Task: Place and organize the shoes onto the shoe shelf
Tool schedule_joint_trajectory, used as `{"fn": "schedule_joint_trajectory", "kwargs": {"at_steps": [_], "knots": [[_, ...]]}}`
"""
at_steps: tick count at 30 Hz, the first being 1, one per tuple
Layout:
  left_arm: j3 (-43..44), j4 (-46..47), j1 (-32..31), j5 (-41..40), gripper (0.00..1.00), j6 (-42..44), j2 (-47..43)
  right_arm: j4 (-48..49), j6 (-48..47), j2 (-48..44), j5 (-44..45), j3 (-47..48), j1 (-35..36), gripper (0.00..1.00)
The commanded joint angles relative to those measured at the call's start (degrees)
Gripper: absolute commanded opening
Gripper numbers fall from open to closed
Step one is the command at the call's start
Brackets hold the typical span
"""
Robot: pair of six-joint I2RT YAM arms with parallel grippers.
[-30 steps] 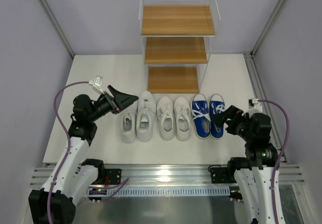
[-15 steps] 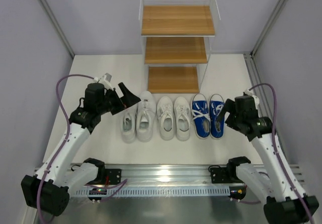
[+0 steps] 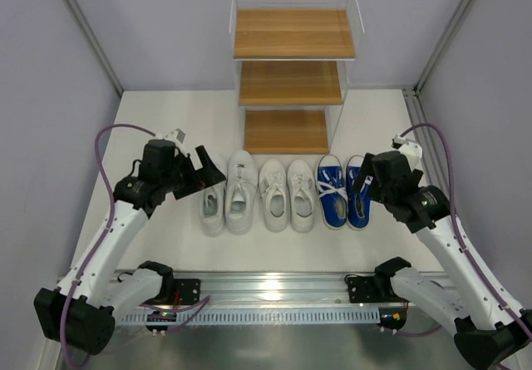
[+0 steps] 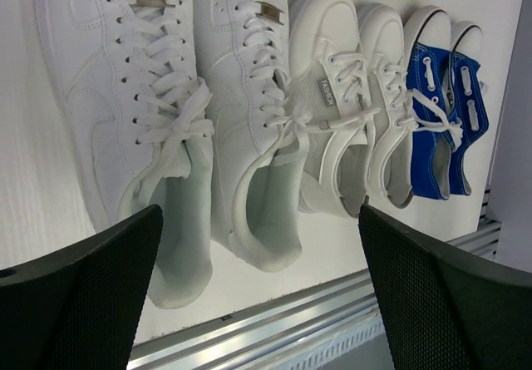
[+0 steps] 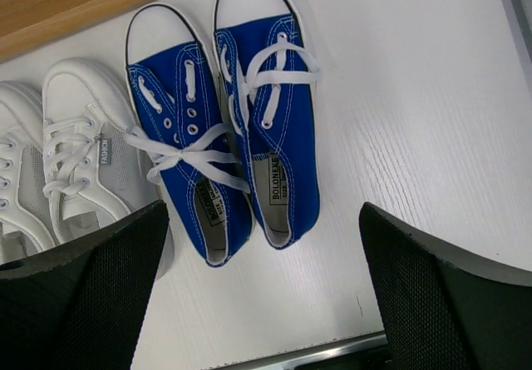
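1. The white table (image 3: 166,129) carries everything. A metal rail (image 3: 283,291) runs along its near edge, where both arms are bolted.
2. The shoe shelf (image 3: 291,82) stands at the far middle of the table. It has a thin white wire frame and three wooden boards stepped one above the other.
3. The left arm (image 3: 116,237) rises from the near left corner and bends in toward the left end of the shoe row. The right arm (image 3: 453,245) does the same toward the right end.
4. All six shoes (image 3: 287,194) stand on the table, side by side in one row just in front of the lowest board. Their toes point at the shelf and their heels face the arms.
5. From left to right the row holds a plain white pair (image 3: 240,191), a white pair with mesh sides (image 4: 341,129), and a blue pair (image 5: 224,137) with white laces and toe caps.
6. The left fingers (image 4: 83,303) are spread wide and released, grasping nothing. From above they hang over the toe end of the leftmost white shoe, and the pictures do not show whether they touch it.
7. The right fingers (image 5: 91,303) are also spread wide and released. From above they cover part of the outer blue shoe at the right end of the row.
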Motion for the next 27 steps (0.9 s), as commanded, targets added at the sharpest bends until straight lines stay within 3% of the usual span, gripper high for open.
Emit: {"fn": "schedule_joint_trajectory", "kwargs": {"at_steps": [1, 7, 14, 27], "knots": [[4.00, 0.62, -0.19, 1.44, 1.00, 2.61, 1.16, 1.18, -1.52, 0.81, 2.38, 2.26, 1.14, 0.98], [5.58, -1.40, -0.19, 1.17, 1.00, 4.81, 6.17, -1.99, -0.38, 6.71, 7.84, -1.78, 2.99, 0.98], [4.10, -1.58, -0.19, 0.91, 1.00, 5.34, 5.39, 9.87, -1.00, -2.25, 4.24, -13.65, 3.17, 0.98], [0.31, -0.52, -0.19, 1.17, 1.00, 4.73, 3.36, 10.85, -1.17, 8.99, 2.74, -12.87, 3.17, 0.99]]}}
